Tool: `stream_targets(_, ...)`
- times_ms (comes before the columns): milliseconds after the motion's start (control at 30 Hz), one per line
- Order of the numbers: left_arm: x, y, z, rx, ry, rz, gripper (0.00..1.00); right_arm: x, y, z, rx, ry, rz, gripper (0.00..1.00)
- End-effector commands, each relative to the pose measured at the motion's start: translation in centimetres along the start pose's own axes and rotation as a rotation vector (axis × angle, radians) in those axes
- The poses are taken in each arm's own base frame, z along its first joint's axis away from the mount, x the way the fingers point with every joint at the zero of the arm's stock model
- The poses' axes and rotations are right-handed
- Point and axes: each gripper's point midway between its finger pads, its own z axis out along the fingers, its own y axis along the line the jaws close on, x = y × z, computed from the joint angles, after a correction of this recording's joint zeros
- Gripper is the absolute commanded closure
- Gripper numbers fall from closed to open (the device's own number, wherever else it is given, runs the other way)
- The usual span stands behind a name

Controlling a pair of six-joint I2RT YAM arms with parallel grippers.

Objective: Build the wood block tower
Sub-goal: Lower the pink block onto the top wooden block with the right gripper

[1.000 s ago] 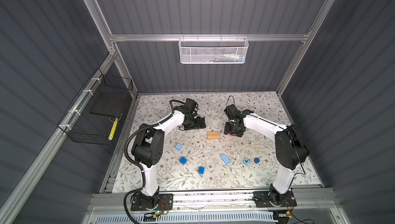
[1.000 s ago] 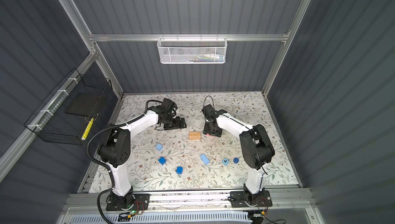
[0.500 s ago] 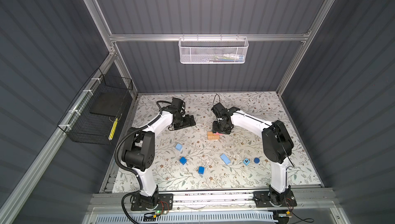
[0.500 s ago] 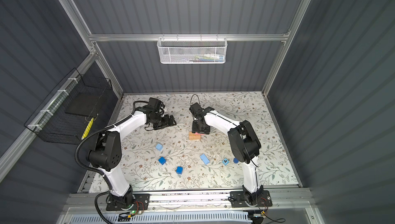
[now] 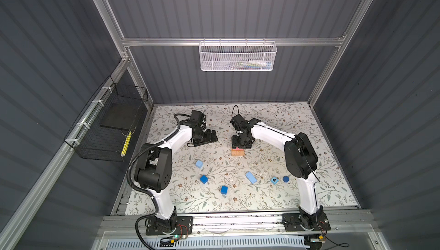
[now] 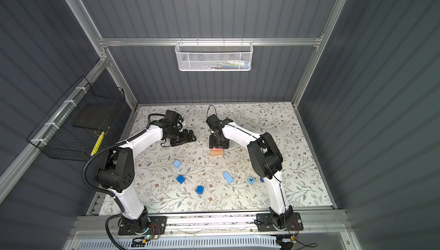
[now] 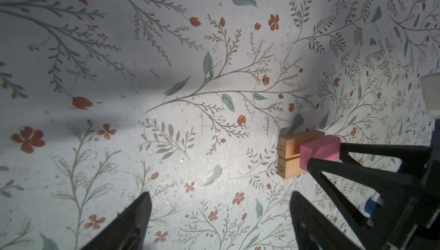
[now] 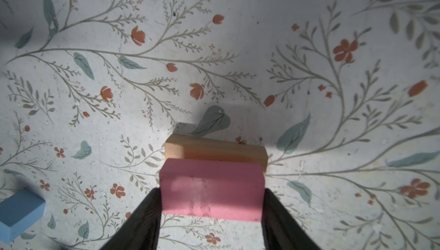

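Where pink bar ends, right jaws press.

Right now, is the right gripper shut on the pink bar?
Shut on it: the right gripper fingers press both ends of the pink bar.

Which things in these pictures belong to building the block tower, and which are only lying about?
For the tower: tan bars, pink bar, light blue cube, dark blue cubes, light blue bar, lettered cube, dark blue cylinder.
Not part of it: white mesh basket, black wire basket.
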Motion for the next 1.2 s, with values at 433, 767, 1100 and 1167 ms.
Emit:
stream_targets(433,0.1,-0.1,-0.8,0.015,-0.008,-0.004,0.09,0.9,0.1,0.3,0.042,0.047,-0.016,0.45)
stream_targets(767,0.1,-0.3,-0.7,0.023,-0.004,-0.003,0.09,1.3,0.0,0.6,0.054,0.05,0.003,0.44)
stream_targets(1100,0.2,-0.2,-0.5,0.022,0.0,-0.003,0.09,1.1,0.0,0.7,0.057,0.043,0.019,0.43)
stream_targets(1167,0.2,-0.2,-0.5,0.022,0.001,-0.003,0.09,1.1,0.0,0.8,0.057,0.044,0.022,0.42)
